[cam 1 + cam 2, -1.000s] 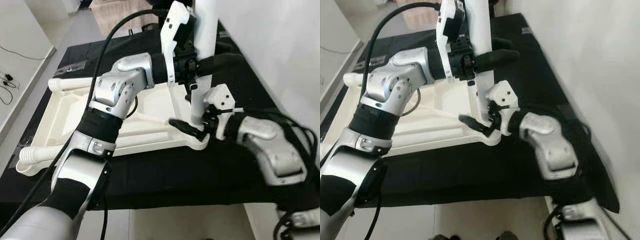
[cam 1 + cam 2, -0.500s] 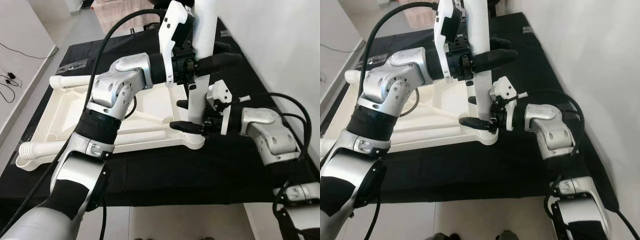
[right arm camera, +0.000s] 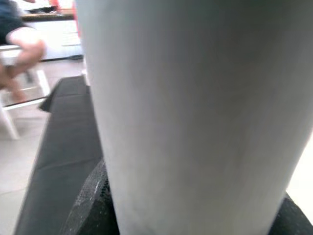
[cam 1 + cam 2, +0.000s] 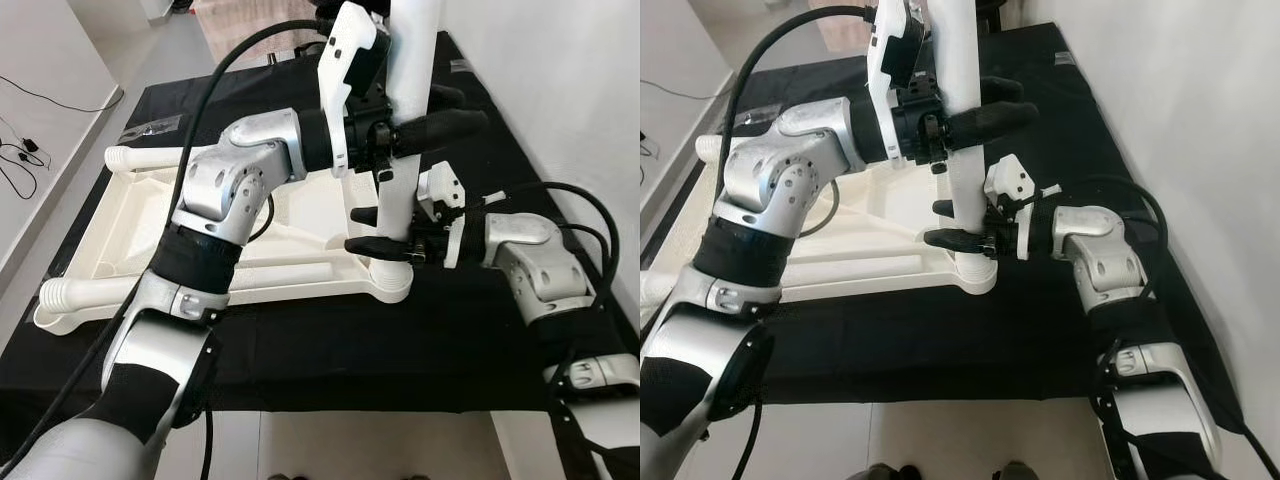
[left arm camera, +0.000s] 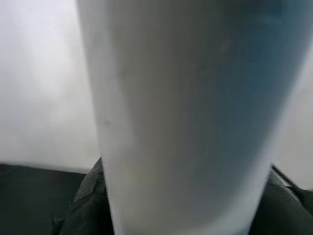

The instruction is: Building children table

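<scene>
Gripping white leg (image 4: 408, 130) mid-frame, left pincer (image 4: 420, 128) pinches high, right pincer (image 4: 385, 232) pinches low. Leg could tilt out of tabletop (image 4: 150, 235) socket if either slips.

one tabletop (image 4: 150, 215), three table legs (image 4: 410, 100), one black cloth (image 4: 330, 340)

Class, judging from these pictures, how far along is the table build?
Not done: two white plastic legs still lie flat across the upturned white tabletop. In hand: left gripper and right gripper hold an upright white leg at a corner socket. Left: the fourth corner cannot be judged.
</scene>
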Robot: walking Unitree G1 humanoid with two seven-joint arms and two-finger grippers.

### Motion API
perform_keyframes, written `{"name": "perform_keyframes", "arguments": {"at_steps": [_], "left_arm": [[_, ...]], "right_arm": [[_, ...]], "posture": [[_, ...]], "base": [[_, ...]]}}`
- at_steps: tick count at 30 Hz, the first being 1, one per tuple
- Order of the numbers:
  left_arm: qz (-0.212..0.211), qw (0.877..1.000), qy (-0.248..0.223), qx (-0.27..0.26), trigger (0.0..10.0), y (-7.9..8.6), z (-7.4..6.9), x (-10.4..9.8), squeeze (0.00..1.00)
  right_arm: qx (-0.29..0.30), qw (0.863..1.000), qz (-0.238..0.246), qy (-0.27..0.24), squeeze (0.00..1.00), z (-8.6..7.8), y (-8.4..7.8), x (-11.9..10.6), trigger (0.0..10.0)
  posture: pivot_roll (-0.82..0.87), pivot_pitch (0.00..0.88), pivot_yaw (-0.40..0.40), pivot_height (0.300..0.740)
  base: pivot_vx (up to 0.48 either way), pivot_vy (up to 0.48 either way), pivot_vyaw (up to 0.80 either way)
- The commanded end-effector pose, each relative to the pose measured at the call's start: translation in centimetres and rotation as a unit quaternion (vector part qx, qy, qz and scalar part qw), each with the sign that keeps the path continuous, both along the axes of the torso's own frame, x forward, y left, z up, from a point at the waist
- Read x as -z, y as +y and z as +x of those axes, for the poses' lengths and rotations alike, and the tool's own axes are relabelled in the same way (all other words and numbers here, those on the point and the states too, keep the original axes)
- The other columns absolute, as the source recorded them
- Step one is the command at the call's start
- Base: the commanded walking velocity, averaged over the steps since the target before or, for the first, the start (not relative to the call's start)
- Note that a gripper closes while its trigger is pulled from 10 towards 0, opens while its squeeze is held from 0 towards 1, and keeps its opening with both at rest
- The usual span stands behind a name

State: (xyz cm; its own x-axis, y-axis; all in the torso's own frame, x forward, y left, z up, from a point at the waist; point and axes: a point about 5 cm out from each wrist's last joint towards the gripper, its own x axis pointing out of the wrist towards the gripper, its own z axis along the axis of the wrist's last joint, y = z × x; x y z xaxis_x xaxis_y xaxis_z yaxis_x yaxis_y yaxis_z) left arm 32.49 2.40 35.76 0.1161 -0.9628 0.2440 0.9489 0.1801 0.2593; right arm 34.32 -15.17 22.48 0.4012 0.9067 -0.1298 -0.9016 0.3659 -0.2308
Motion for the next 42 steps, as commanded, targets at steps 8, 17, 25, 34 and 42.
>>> {"name": "perform_keyframes", "arguments": {"at_steps": [8, 17, 25, 34, 42], "left_arm": [[-0.014, 0.999, -0.003, -0.044, 10.0, 0.9, 0.6, -0.2, 0.0], [-0.005, 0.998, 0.001, -0.055, 0.0, 1.2, 0.9, 0.1, 0.0], [-0.013, 0.999, 0.005, -0.052, 0.0, 1.4, 0.8, 0.0, 0.0], [-0.022, 0.999, 0.016, -0.034, 0.0, 0.6, 0.3, 0.4, 0.0], [-0.022, 0.999, 0.021, -0.02, 0.0, 0.0, 0.1, 0.5, 0.0]], "right_arm": [[0.354, 0.931, -0.021, 0.088, 0.0, -5.0, 3.6, 8.4, 0.0], [0.329, 0.939, 0.025, 0.093, 0.0, -5.4, 5.8, 7.9, 0.0], [0.355, 0.931, 0.005, 0.084, 0.0, -5.9, 6.2, 7.1, 10.0], [0.191, 0.979, 0.063, 0.047, 1.0, -3.1, 5.7, 3.9, 10.0], [0.049, 0.997, 0.044, 0.039, 0.0, -0.5, 3.6, 1.3, 10.0]], "posture": [[-0.06, 0.154, 0.069, 0.74], [-0.07, 0.137, 0.082, 0.74], [-0.07, 0.132, 0.083, 0.74], [-0.07, 0.127, 0.082, 0.74], [-0.05, 0.129, 0.081, 0.74]], "base": [[0.0, 0.0, 0.0], [0.0, 0.0, 0.0], [0.0, 0.0, 0.0], [0.0, 0.0, 0.0], [0.0, 0.0, 0.0]]}}
